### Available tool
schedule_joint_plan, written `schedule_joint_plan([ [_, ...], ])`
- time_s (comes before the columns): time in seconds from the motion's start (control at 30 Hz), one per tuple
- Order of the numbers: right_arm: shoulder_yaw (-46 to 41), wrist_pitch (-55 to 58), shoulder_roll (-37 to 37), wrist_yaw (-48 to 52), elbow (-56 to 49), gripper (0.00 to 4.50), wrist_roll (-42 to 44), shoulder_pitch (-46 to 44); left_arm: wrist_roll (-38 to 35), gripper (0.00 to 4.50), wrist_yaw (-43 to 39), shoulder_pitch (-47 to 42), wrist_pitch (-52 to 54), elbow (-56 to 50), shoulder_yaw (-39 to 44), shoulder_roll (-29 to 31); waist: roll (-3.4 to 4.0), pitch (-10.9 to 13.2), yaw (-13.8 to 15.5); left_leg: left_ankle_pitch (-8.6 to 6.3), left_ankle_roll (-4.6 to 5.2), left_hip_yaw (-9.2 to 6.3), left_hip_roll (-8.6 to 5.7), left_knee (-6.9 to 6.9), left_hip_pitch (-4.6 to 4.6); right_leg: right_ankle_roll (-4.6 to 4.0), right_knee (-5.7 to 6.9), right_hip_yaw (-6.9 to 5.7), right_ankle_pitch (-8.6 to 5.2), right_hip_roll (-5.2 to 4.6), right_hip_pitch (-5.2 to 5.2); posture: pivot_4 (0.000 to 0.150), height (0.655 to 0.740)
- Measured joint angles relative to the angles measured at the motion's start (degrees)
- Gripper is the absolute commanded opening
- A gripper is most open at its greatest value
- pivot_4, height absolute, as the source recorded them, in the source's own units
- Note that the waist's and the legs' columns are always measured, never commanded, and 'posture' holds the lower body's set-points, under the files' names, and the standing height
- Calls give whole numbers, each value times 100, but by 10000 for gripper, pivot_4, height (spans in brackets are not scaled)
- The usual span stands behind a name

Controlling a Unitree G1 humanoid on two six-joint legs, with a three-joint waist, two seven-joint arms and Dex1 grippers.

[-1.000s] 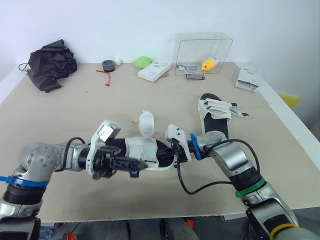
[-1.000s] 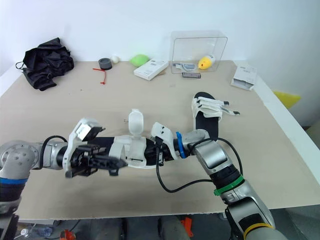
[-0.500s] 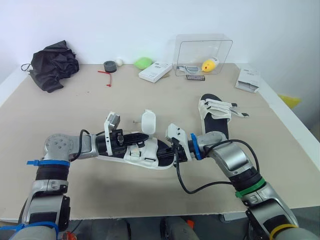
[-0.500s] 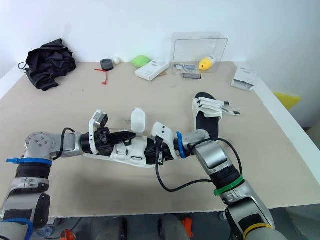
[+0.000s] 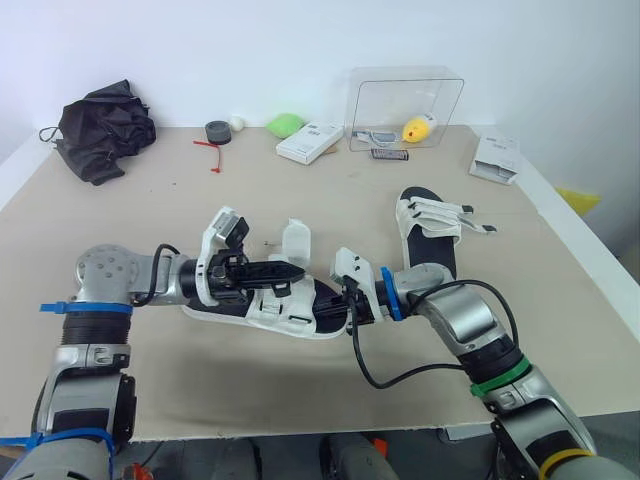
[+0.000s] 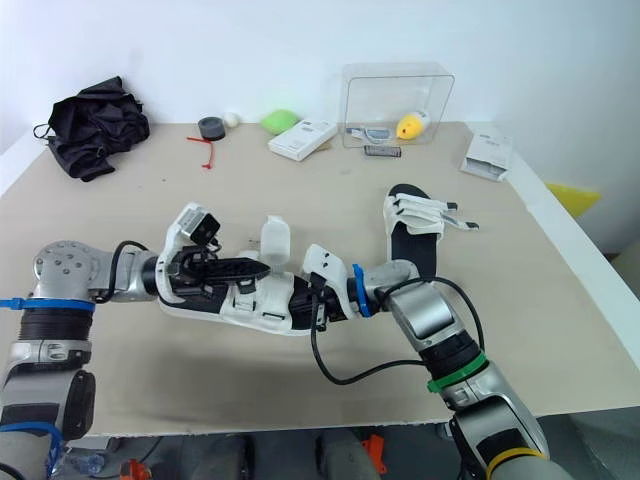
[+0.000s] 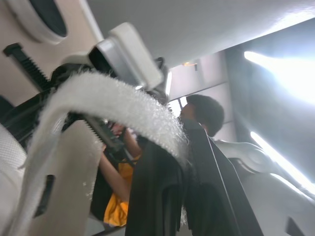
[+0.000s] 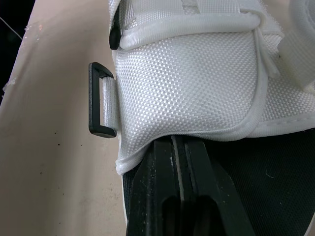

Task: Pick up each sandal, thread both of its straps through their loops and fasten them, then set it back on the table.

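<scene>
**Left gripper back at the strap; right gripper has not moved**

Head view: the near sandal (image 5: pixel 290 310) lies well in front of the clear box (image 5: pixel 405 100), toward the robot and somewhat to the box's left, low over the table (image 5: pixel 150 205); whether its sole rests on the table I cannot tell. The second sandal (image 5: pixel 432 225) lies on the table between the box and the robot, nearer the box than the first, and has not shifted. A second ago the left gripper (image 5: pixel 292 268) hung clear of the near sandal, farther from the box; half a second ago it had reached the sandal; now its tips sit at the foot of the upright strap (image 5: pixel 296 243), with the wrist lifted a little. The right gripper (image 5: pixel 352 303) stays at the sandal's end on the side nearest the second sandal, as in both earlier moments.

Left wrist view: the fuzzy white strap (image 7: pixel 113 98) arches across to the left gripper (image 7: pixel 180 150); the two black fingers lie pressed close with the strap lying against them.

Right wrist view: the right gripper (image 8: pixel 180 147) has its fingers closed tight together, tips tucked under the white upper (image 8: pixel 187 83) and against the black sole (image 8: pixel 266 172); a black loop (image 8: pixel 101 105) hangs at the upper's side with nothing threaded through it.
</scene>
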Motion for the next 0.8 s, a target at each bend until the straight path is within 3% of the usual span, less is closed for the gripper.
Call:
schedule_joint_plan([
  [0.17,-2,0,4,-10,-4,0,0,5,1190,355,-42,-22,-705,845,-353,-60,-1,0,1,0,0,-3,-1,0,-1,0,0,-1,0,0,0,1500,7400],
  [0.4,-12,5,-14,-99,-52,0,0,53,1890,355,-531,-353,-997,1240,-501,-283,1,-2,9,2,-2,-18,-21,1,3,2,0,2,2,-6,3,1500,7400],
  [0.5,-28,12,-30,-109,-80,0,0,72,2066,9729,-614,-540,-1040,1445,-494,-441,0,-2,13,2,-2,-23,-26,2,2,4,0,2,3,-8,4,1500,7400],
  [0.77,-26,14,-5,-97,-102,0,6,81,2338,44223,-683,-840,-1136,1751,-208,-519,1,-2,4,1,-3,-27,-28,-2,1,8,-1,5,2,-6,1,1500,7400],
  [0.8,-26,14,-5,-94,-102,0,6,80,2372,44788,-682,-854,-1160,1789,-167,-517,1,-2,4,1,-4,-27,-28,-3,1,8,-1,5,2,-6,1,1500,7400],
])
